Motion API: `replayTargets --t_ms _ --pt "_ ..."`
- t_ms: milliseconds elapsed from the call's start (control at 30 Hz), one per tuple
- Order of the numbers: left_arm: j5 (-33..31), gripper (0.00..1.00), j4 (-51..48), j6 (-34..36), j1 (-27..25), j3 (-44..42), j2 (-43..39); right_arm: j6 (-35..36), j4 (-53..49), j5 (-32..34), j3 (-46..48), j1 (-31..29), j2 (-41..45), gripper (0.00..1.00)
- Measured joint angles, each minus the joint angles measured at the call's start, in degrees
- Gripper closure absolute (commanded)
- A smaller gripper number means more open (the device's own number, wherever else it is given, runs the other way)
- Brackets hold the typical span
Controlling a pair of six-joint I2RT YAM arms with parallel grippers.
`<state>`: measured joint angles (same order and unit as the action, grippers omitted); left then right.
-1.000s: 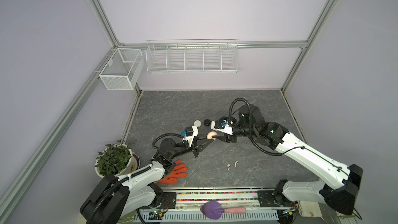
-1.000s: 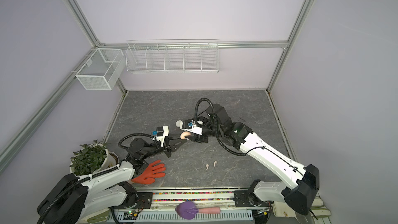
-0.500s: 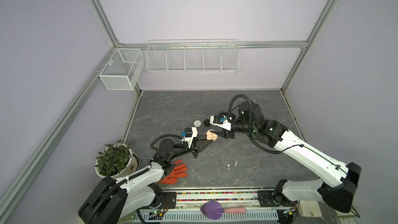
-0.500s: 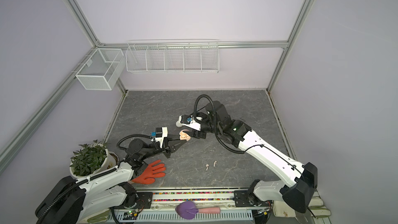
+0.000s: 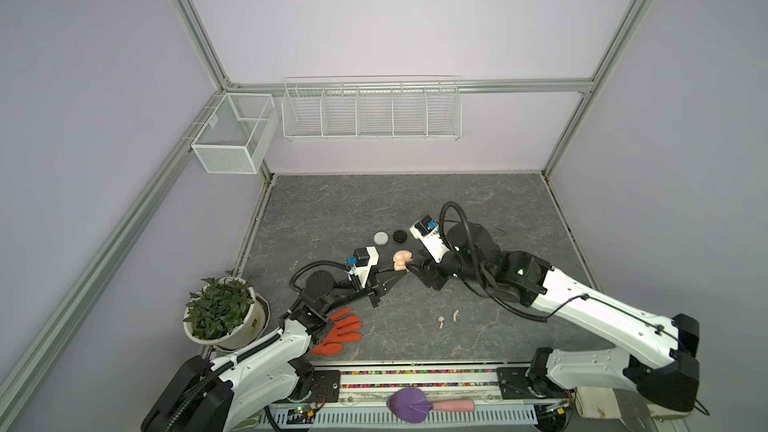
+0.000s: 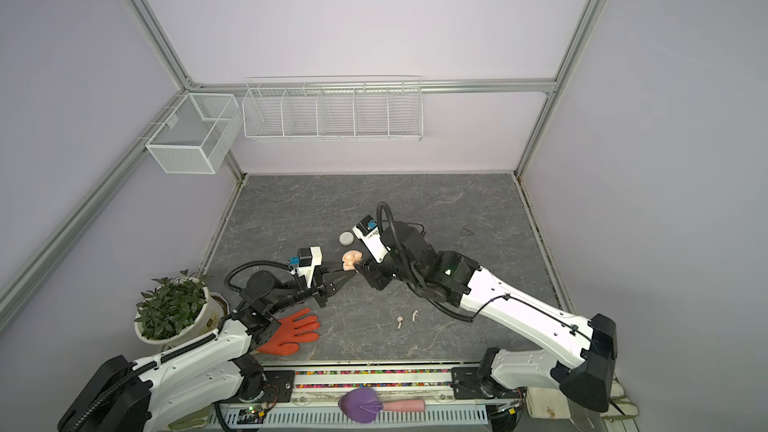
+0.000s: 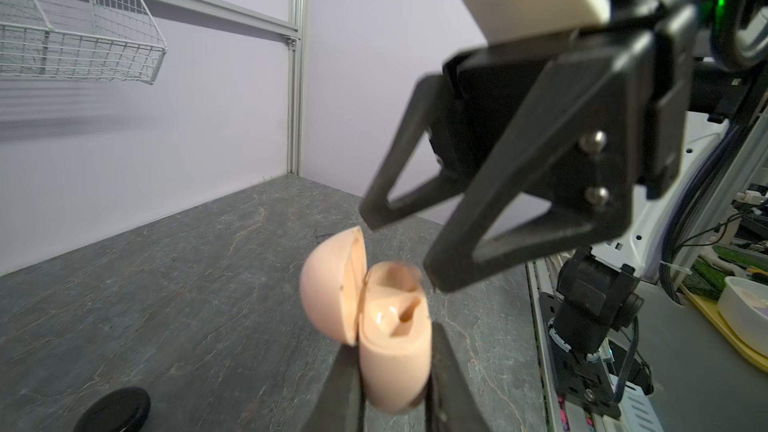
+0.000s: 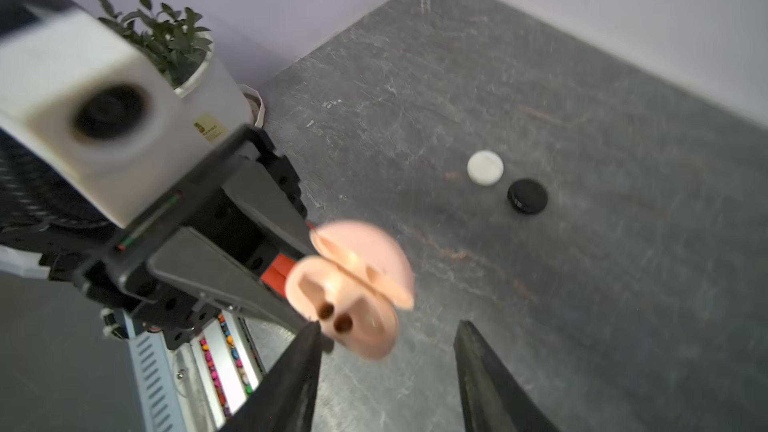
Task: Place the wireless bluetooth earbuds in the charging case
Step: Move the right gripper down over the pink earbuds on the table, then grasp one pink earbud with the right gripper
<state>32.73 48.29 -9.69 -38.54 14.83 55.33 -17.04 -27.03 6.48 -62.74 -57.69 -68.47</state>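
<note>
Right gripper (image 5: pixel 414 271) has dropped beside the pink case (image 5: pixel 401 260), centre of both top views, jaws half apart, empty; left gripper (image 5: pixel 395 275) pinches the case, lid open.

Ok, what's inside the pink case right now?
With its lid open, the pink charging case shows two moulded sockets, each with a dark hole, and both look empty. The case's own walls hide how deep the sockets go.

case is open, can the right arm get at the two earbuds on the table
Probably yes: the right gripper is open and empty, and the earbuds lie on bare table nearer its base, nothing beside them. The left gripper, shut on the pink case, is off that path.
</note>
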Motion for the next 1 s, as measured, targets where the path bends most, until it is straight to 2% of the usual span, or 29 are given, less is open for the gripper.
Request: replayTargets --t_ms 167,333,633,1000 --pt "-1.3 1.00 -0.4 -0.2 0.0 -2.1 -1.7 -17.9 -5.3 4.6 10.2 0.0 1.0 0.52" --pt "-1.4 1.00 -0.3 -0.8 0.0 -4.0 -2.1 -26.8 -6.9 3.9 15.5 -0.7 -2.8 0.52" --pt "-1.4 1.00 -0.9 -1.1 0.0 -5.4 -2.6 -29.9 -6.7 -1.6 19.3 -1.0 -9.0 0.57" --pt "-1.4 1.00 -1.7 -0.9 0.0 -5.4 -2.5 -29.5 -5.0 -2.3 20.3 -1.1 -12.7 0.62"
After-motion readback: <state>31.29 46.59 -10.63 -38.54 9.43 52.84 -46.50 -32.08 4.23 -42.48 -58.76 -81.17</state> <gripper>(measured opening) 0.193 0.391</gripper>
